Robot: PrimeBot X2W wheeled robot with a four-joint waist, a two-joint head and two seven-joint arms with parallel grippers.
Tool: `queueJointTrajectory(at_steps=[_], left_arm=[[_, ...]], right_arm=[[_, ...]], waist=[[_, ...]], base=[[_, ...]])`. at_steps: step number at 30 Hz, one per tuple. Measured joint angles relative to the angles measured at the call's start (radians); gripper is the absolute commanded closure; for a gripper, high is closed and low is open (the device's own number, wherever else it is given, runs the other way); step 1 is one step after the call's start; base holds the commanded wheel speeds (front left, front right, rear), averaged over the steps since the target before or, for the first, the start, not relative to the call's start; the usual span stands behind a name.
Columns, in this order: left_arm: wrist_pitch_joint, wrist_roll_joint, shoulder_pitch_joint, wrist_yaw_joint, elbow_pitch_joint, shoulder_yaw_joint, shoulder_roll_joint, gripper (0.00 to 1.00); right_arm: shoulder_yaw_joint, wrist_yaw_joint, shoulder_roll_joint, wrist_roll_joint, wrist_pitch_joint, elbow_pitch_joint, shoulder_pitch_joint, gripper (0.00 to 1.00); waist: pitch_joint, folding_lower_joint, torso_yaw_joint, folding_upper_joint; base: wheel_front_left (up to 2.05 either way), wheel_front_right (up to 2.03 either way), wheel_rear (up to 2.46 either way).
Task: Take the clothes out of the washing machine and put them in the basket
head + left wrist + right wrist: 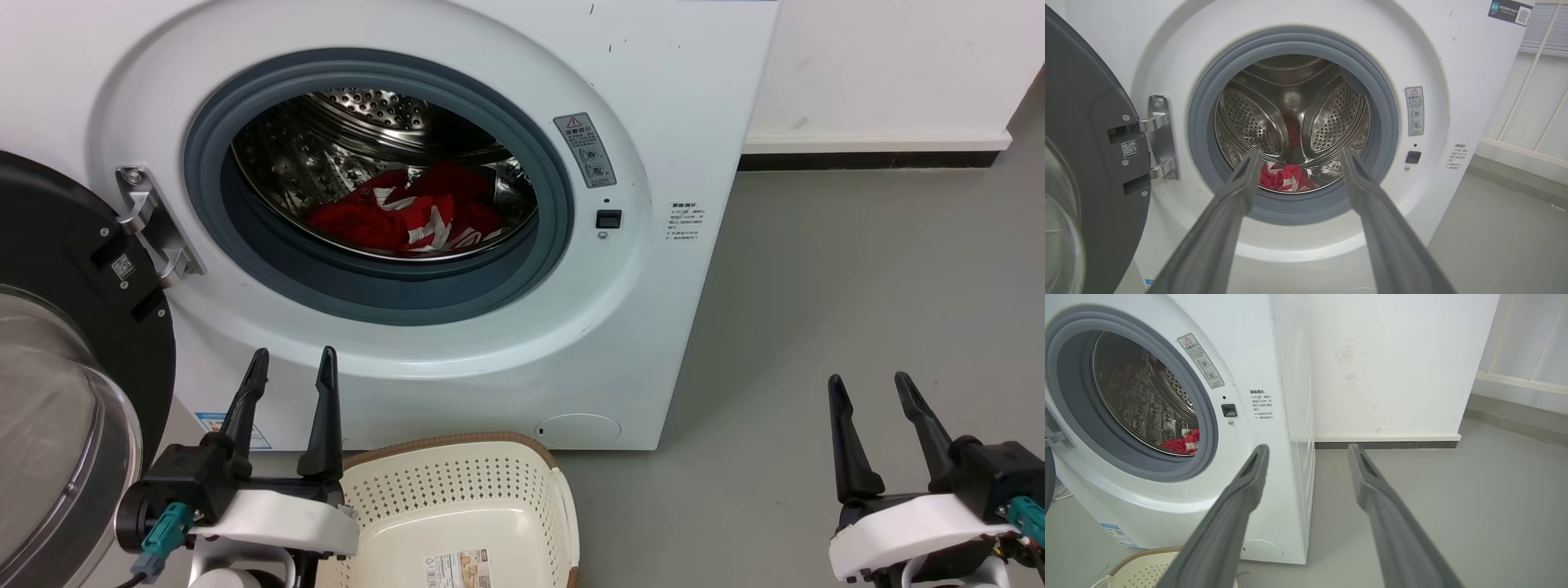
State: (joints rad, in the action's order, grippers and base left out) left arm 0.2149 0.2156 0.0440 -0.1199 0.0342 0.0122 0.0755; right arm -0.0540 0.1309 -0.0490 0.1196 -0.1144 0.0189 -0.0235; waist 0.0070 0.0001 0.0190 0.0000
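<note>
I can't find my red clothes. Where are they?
In the head view's middle, the clothes lie inside the washing machine, at the bottom of its drum, above the basket on the floor.

door cut by left edge, basket by bottom — sticker print unreadable

Clear porthole; door at left

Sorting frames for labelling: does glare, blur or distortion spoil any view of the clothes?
Head view: even light, sharp; clothes plain, small glints on the drum. Left wrist view: wide angle bends the washer at the edges, left gripper soft up close, clothes clear. Right wrist view: drum dim, right gripper blurred, clothes a small red patch.
</note>
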Motion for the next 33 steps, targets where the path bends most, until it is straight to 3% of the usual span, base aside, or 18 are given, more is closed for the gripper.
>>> queueJointTrajectory(at_steps=[23, 33], left_arm=[[0.044, -0.152, -0.016, 0.01, 0.003, 0.005, -0.005, 0.0], [0.048, -0.166, -0.017, 0.01, 0.012, 0.01, -0.011, 0.0]], right_arm=[[0.0, 0.0, 0.0, -0.131, -0.027, 0.001, -0.006, 0.0], [-0.001, 0.0, 0.0, -0.137, -0.036, 0.013, -0.005, 0.0]], waist=[[0.001, 0.0, 0.008, 0.0], [0.007, 0.0, 0.01, 0.0001]], base=[[0.0, 0.0, 0.0], [0.0, 0.0, 0.0]])
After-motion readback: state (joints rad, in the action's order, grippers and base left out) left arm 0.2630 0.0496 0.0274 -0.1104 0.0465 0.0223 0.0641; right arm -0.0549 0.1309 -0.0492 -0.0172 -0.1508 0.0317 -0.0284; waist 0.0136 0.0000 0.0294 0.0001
